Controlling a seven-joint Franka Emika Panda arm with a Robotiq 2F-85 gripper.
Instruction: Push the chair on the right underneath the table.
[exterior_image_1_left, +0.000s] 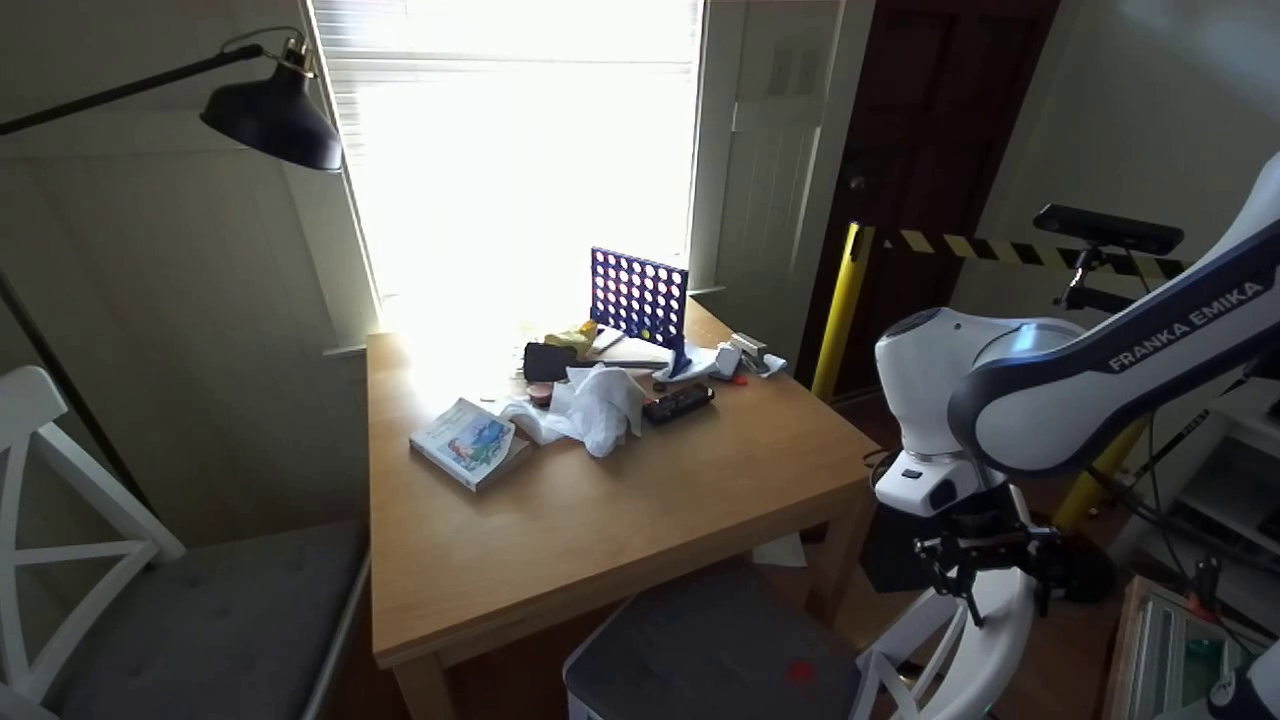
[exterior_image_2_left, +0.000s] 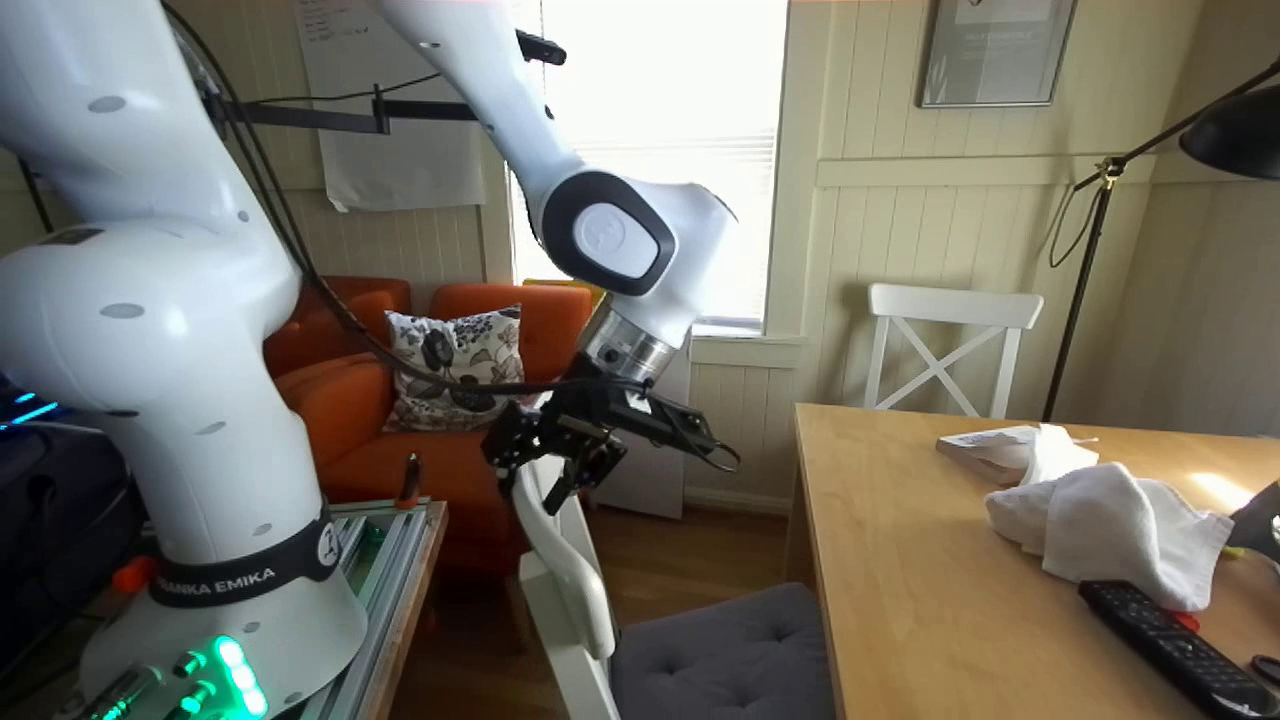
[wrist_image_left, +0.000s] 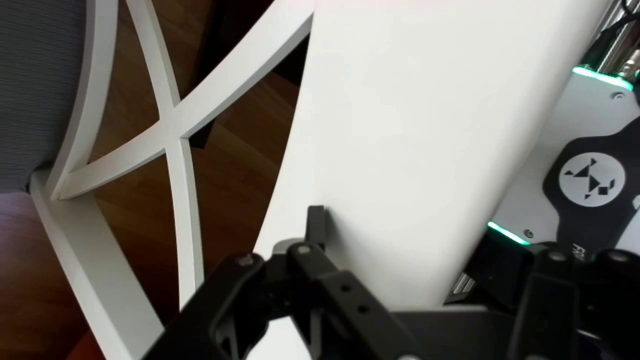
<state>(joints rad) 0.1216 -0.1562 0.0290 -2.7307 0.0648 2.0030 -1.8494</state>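
The white X-back chair (exterior_image_1_left: 760, 640) is at the edge of the wooden desk (exterior_image_1_left: 620, 510) closest to the robot arm (exterior_image_2_left: 200, 330). The front of its gray seat (exterior_image_2_left: 720, 650) looks just under that edge, but the back sticks out. The pincer (exterior_image_1_left: 1009, 612) is squeezing, with the top rail (wrist_image_left: 400, 150) between its fingers (wrist_image_left: 316, 225). I think this is the pushing step. Next, it should shove the rail straight at the desk.

Overexposed window (exterior_image_1_left: 520, 190), glare on table (exterior_image_1_left: 600, 510), dim wall (exterior_image_1_left: 230, 320) alongside, shadowed floor (wrist_image_left: 240, 175)
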